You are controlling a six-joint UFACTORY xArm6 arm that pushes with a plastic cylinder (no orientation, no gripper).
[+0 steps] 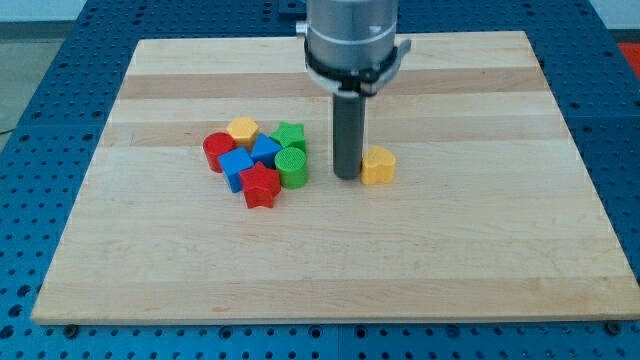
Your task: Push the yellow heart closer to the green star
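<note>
Yellow heart [378,166] touching my tip [346,177], green star [290,135] left; no writing.

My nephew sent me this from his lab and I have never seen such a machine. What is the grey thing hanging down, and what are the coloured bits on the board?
The grey cylinder at the view's top is the end of a robot arm. It has no claw, only a straight dark rod; its lower end, my tip, slides over the pale wooden board and pushes blocks. Nothing is held. There is one camera view, looking down at the board from its near edge. The tip stands just left of the yellow heart block. Further left is a cluster: green star block, green cylinder, yellow hexagonal block, red cylinder, two blue blocks and a red star block.
</note>
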